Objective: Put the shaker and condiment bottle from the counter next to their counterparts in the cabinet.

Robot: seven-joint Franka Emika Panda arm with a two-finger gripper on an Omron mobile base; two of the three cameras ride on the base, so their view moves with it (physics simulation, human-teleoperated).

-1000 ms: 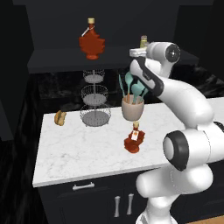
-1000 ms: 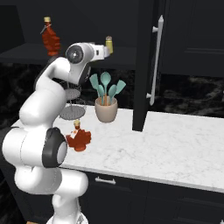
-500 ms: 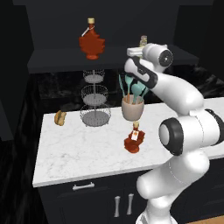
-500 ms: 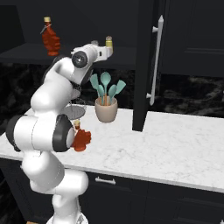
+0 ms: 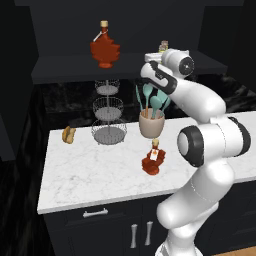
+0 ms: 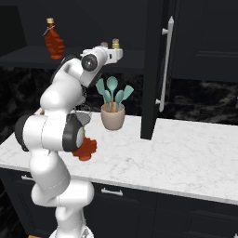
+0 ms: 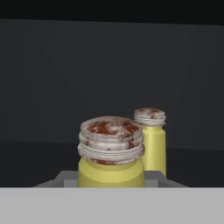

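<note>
In the hand view my gripper (image 7: 111,176) is shut on the olive-yellow shaker (image 7: 111,157), which stands upright with its pale, rust-speckled top towards me. The matching shaker (image 7: 150,140) stands just behind it to the right on the dark cabinet shelf (image 5: 65,70). In the right base view my hand (image 6: 114,54) is at shelf height. Two shaker tops, one (image 6: 105,45) beside the other (image 6: 115,43), show above it. The maple-leaf bottle (image 5: 104,47) stands further left on the shelf. The small condiment bottle (image 5: 154,160) stands on the marble counter (image 5: 90,175), apart from the gripper.
A beige jar of teal utensils (image 5: 151,122) sits on the counter below my hand. A tiered wire stand (image 5: 108,117) is to its left, and a small bun (image 5: 69,134) lies near the counter's left end. A tall dark door with a silver handle (image 6: 165,65) hangs to the right.
The arm's elbow and upper links have swung more upright, closer to the shelf. The hand with the shaker has moved forward over the shelf. The bottle on the counter has not moved.
</note>
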